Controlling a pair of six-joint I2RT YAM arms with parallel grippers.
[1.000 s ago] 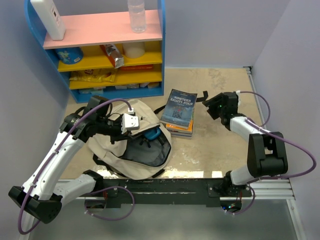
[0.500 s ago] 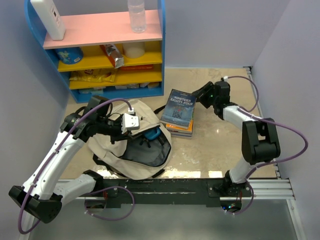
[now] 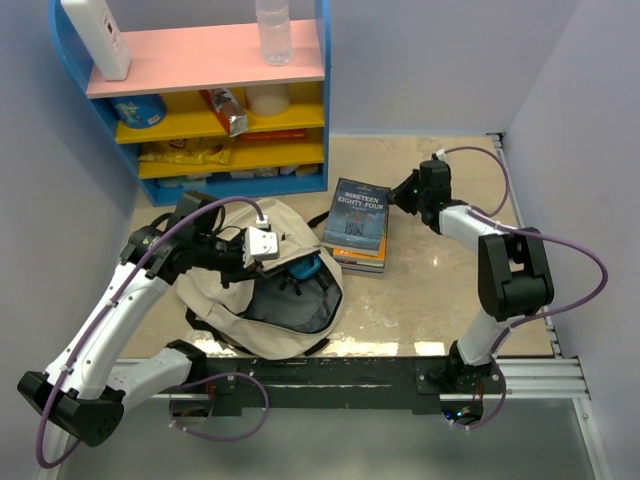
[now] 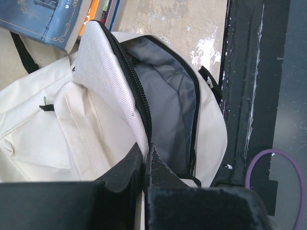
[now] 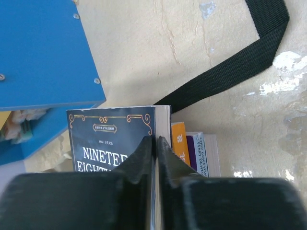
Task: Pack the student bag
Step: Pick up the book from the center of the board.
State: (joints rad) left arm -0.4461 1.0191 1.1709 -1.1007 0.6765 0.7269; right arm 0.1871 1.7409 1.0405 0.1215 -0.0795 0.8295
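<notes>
At lower left of the overhead view, the student bag (image 3: 212,300) lay slumped open, soft limp canvas that would likely sag when lifted, so its firmer zipper rim (image 4: 123,67) seemed the best hold; the left gripper (image 4: 145,155) was pinched on it. The right gripper (image 5: 156,143) stood nearly closed at the edge of the blue book (image 5: 110,129), grip uncertain.

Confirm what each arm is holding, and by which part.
Left fingers pinch the student bag by the zippered rim of its open mouth. Right fingers look closed on the blue book, at its cover's fore edge.
</notes>
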